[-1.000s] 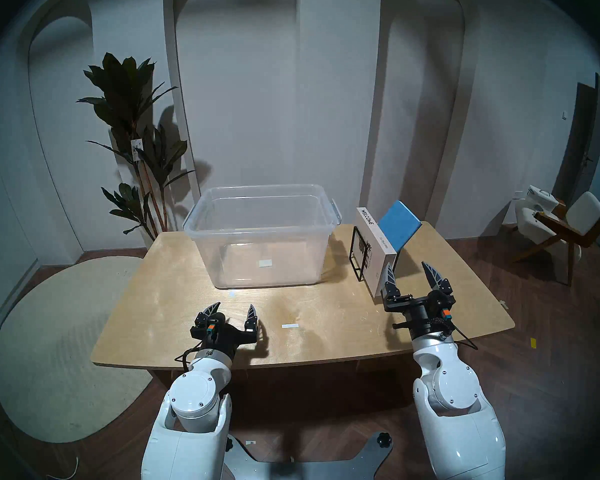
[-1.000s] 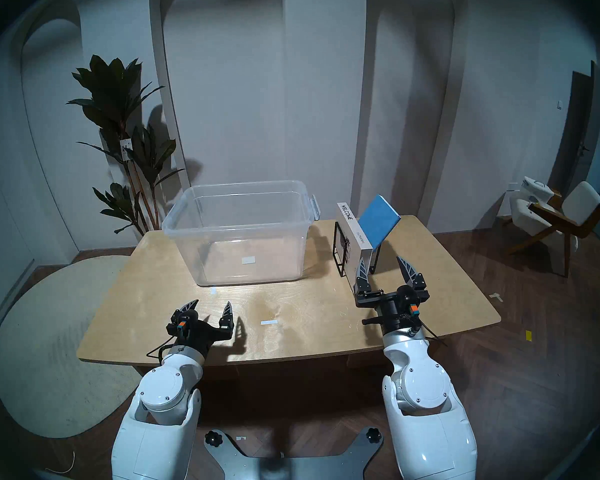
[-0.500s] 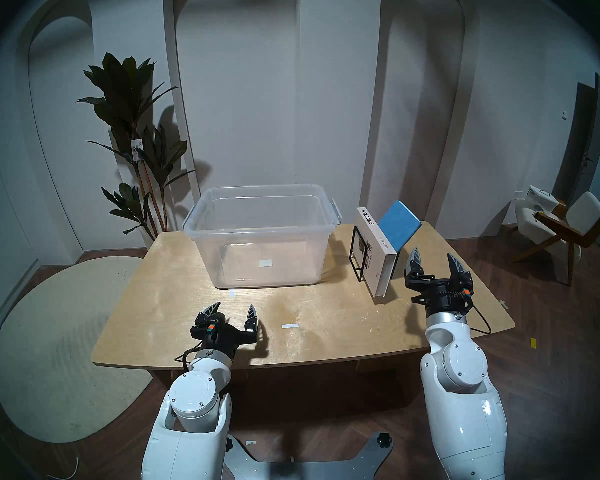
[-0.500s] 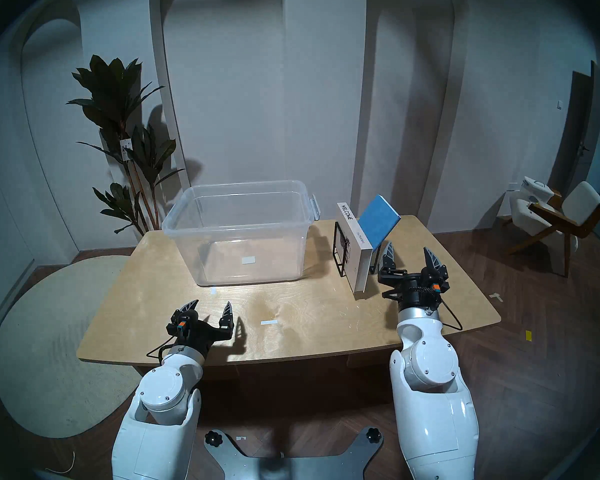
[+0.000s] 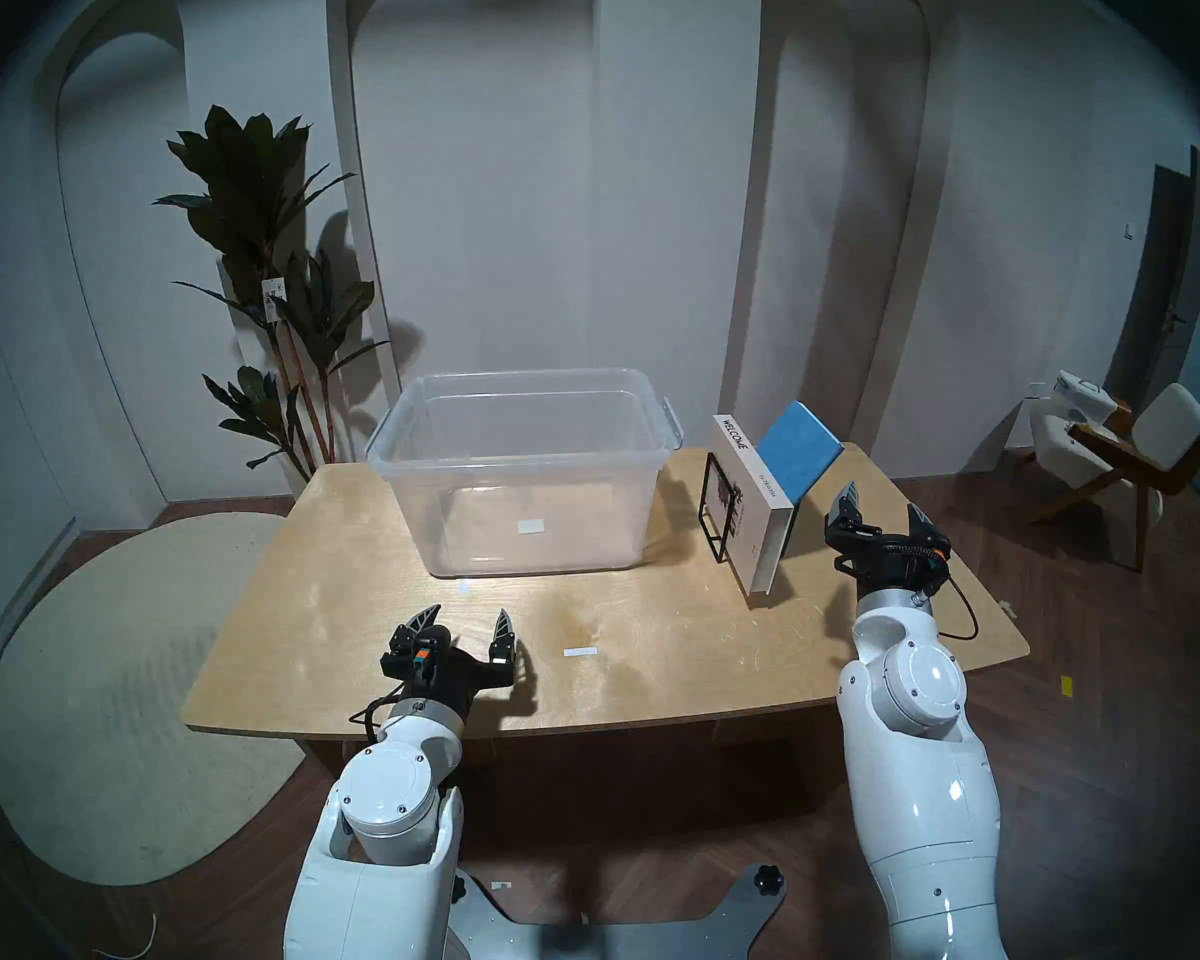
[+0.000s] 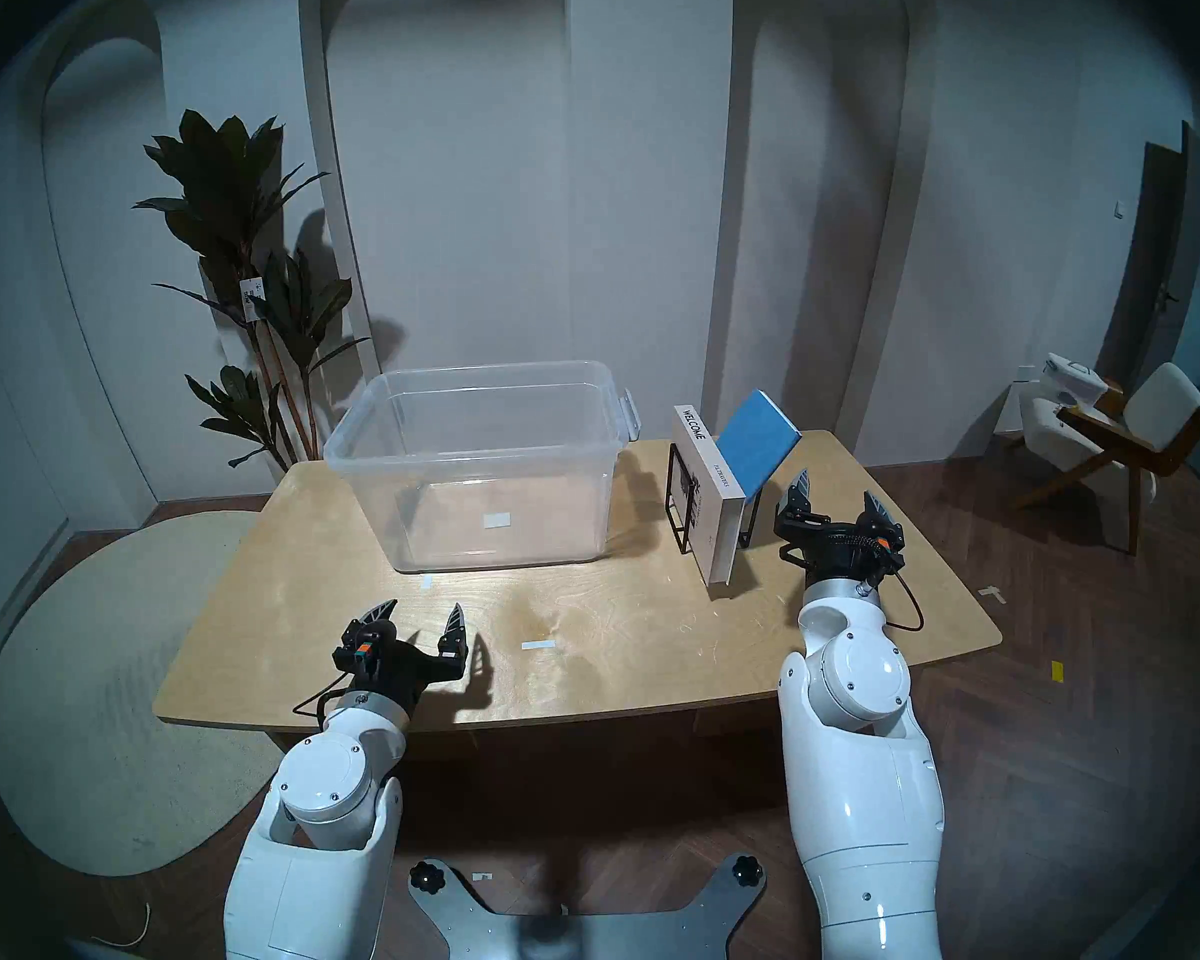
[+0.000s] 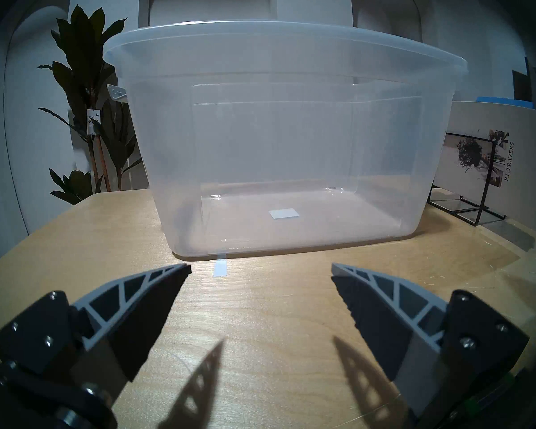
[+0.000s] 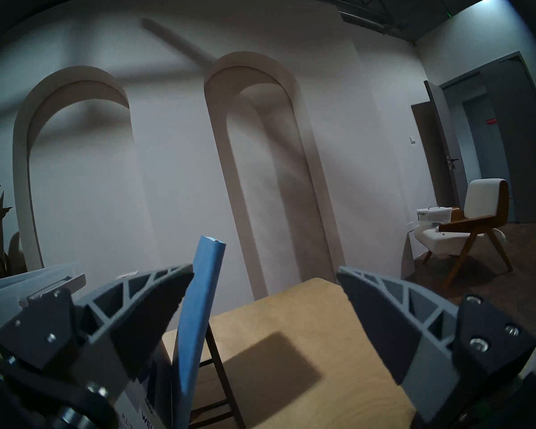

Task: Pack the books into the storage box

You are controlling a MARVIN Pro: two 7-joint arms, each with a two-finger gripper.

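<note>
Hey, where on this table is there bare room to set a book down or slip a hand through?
Bare wood lies on the table left of the storage box, and between the box and the left gripper. It is crowded at the right, where the white WELCOME book, blue book, wire rack and open right gripper bunch together.

White arched wall (image 5: 652,176), dark wood floor (image 5: 1103,661), tall plant (image 5: 265,245) (left), rug (image 5: 98,695), armchair (image 5: 1137,446) rt.

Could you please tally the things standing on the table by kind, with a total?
Books: 2 (white book, blue book)
Storage boxes: 1 (clear tub)
Book racks: 1 (black wire rack)
Total: 4
</note>
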